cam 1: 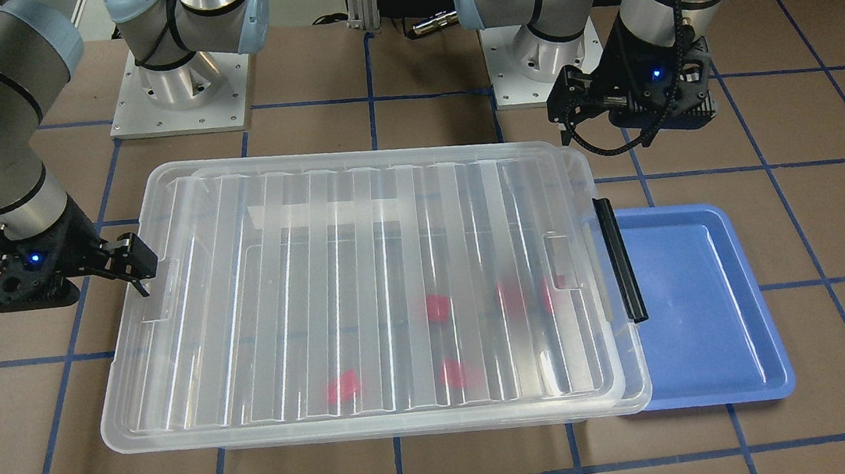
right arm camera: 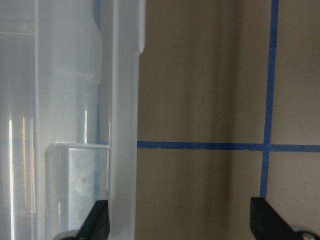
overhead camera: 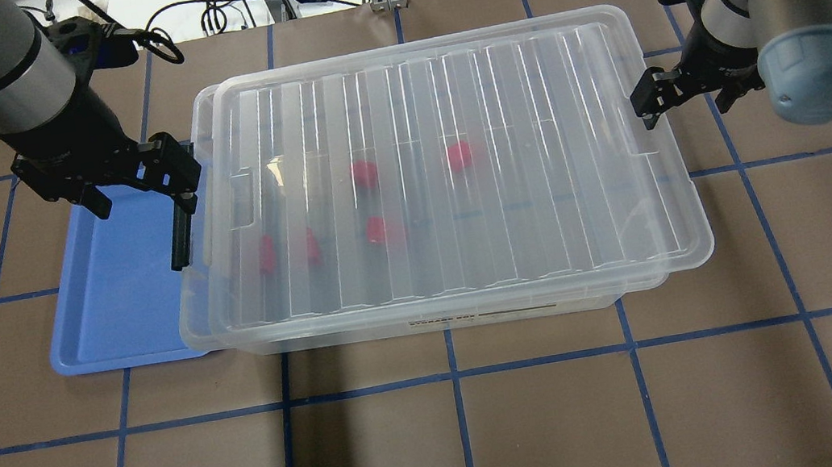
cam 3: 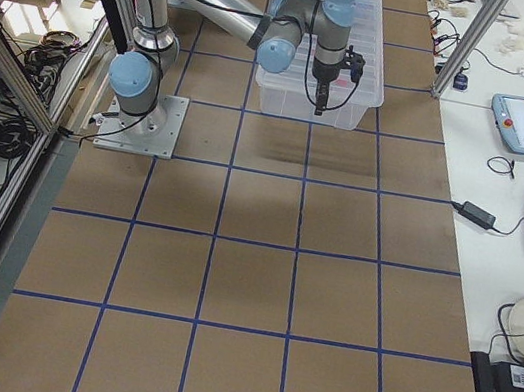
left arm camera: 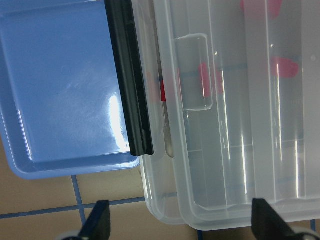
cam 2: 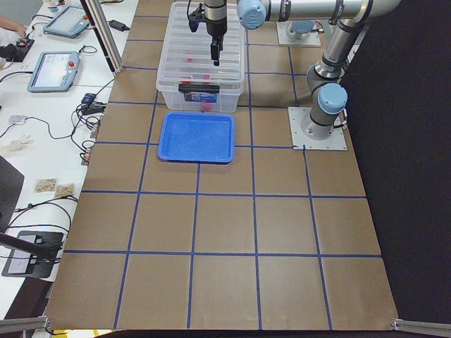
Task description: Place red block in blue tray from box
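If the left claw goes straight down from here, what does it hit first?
Probably the box lid, at its rim by the clip; the open left claw straddles that edge, one finger outside it. Depth is hard to judge.

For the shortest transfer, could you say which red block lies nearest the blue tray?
The red block leftmost in overhead view, at the box end beside the blue tray; others lie farther in.

Brown tabletop [overhead camera: 541, 428], blue tape grid [overhead camera: 461, 422], white benches [cam 3: 505, 259]
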Controlling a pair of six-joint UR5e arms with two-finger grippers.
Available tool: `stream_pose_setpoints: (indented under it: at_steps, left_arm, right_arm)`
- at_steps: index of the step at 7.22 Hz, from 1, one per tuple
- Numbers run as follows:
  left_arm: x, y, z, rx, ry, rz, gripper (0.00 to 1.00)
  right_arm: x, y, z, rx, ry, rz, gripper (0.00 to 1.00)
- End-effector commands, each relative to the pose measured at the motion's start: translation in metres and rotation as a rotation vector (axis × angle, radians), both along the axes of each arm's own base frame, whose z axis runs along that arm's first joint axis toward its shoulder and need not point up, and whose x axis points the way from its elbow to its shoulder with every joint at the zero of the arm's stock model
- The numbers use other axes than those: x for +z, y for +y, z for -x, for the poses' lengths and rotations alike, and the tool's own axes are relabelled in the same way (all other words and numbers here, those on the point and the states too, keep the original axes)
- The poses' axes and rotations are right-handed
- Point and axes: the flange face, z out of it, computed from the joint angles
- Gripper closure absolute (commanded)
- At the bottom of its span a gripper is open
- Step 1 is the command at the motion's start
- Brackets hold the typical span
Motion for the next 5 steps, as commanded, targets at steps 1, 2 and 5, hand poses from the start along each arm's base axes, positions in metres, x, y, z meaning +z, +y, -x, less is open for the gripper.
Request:
stream_pose_setpoints:
  at_steps: [1, 2, 5]
  left_arm:
    - [0.000, -0.001, 0.000, -0.005, 0.001, 0.003, 0.00]
    - [-0.001, -0.001, -0.001, -0.005, 0.000, -0.004, 0.00]
    - [-0.002, -0.003, -0.001, -0.005, 0.003, 0.003, 0.00]
  right_arm:
    - [0.000, -0.001, 0.029, 0.004, 0.005, -0.001, 0.00]
    - [-0.001, -0.003, 0.039, 0.033, 0.010, 0.004, 0.00]
    - [0.001, -0.002, 0.086, 0.070, 0.025, 0.017, 0.00]
